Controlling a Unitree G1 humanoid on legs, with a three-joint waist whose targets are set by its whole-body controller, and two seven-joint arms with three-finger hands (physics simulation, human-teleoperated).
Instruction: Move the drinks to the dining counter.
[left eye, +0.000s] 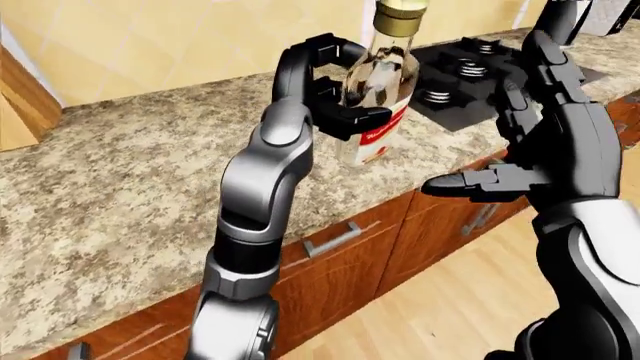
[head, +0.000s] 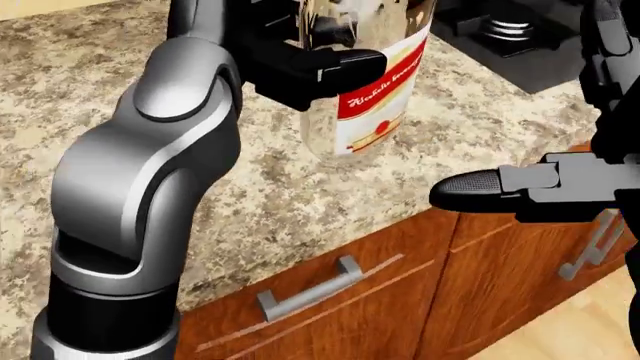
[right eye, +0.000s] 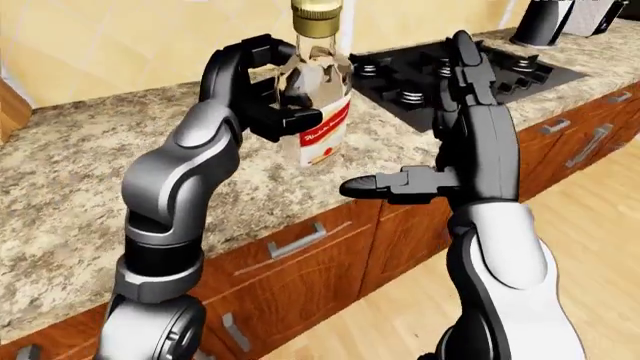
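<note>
The left hand (right eye: 262, 97) clamps an upright clear glass bottle with a red label (right eye: 318, 112) above the speckled granite tabletop (right eye: 80, 172); the right hand (right eye: 455, 142), fingers spread, stands beside it.

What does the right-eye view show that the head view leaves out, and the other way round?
Only the right-eye view shows the bottle's gold cap, the full stove and a dark vessel at top right. Only the head view shows the red label's script up close. Both show the left hand closed round the clear bottle, the right hand open beside it, and the granite counter.
</note>
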